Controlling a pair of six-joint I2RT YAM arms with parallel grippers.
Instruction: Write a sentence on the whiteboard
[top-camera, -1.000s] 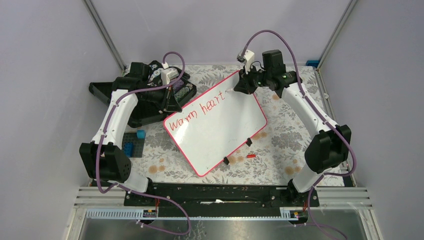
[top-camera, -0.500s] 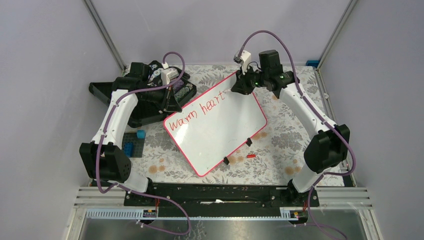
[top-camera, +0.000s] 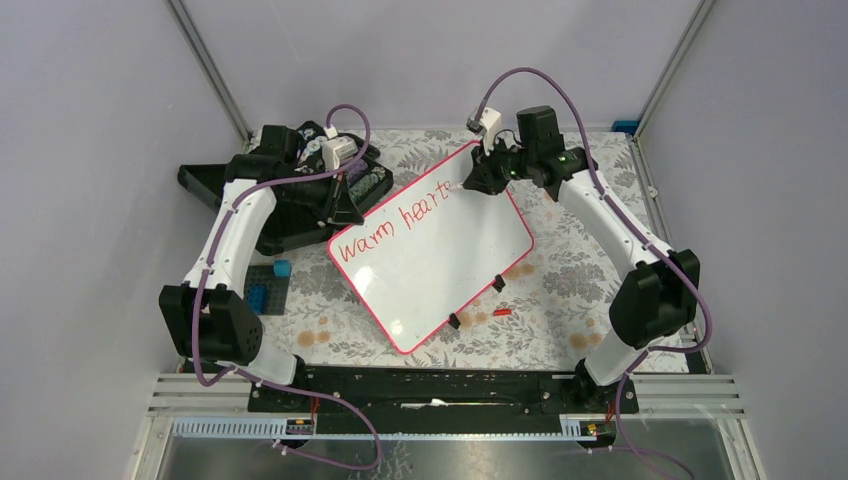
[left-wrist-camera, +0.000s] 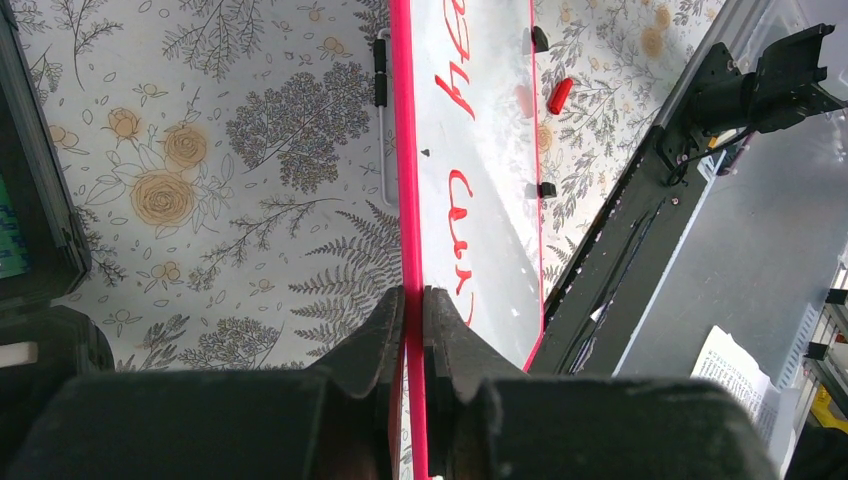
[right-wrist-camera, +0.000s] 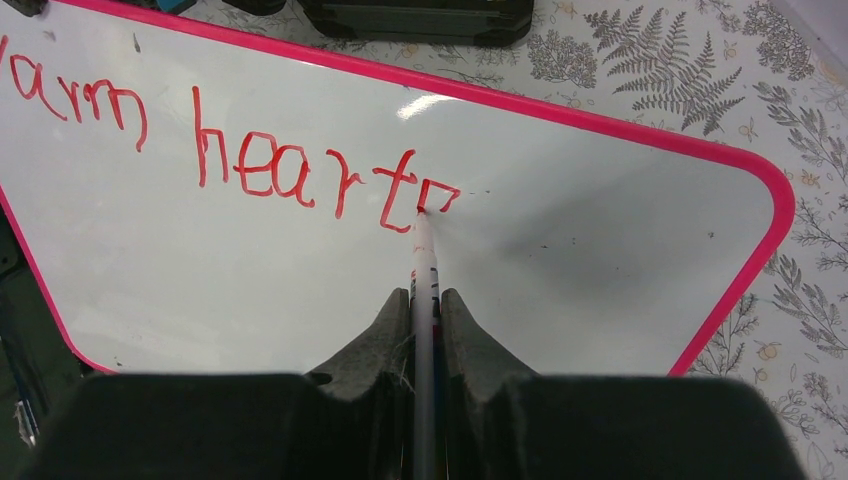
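Your right end effector (right-wrist-camera: 425, 300) is clenched on a slim white-barrelled marker (right-wrist-camera: 423, 255) with a red tip, and the barrel runs straight out ahead between the fingers. The tip touches the large flat white whiteboard (right-wrist-camera: 600, 270) with the pink-red rim, right at the unfinished letter after "heart". From that end effector the red handwritten sentence (right-wrist-camera: 270, 175) stretches away to the left, reading "warm heart" plus the letter in hand. Bare white lies to the right of the tip, up to the rounded corner. There is also a broad bare band nearer the end effector, under the written line.

That is the relation to mind. I judge that a short stroke at the tip completes the letter. A further word would then want the tip carried back left and drawn nearer, onto the blank band, parallel to the board's long axis.

Your left end effector (left-wrist-camera: 413, 300) is clamped on the board's rim at the end opposite the marker, so it steadies the board. The right arm is the one nearer the writing. Beyond the board, a small red cap (top-camera: 502, 312) lies on the floral tabletop (top-camera: 560, 275), beside the edge carrying two black clips (top-camera: 498, 284).
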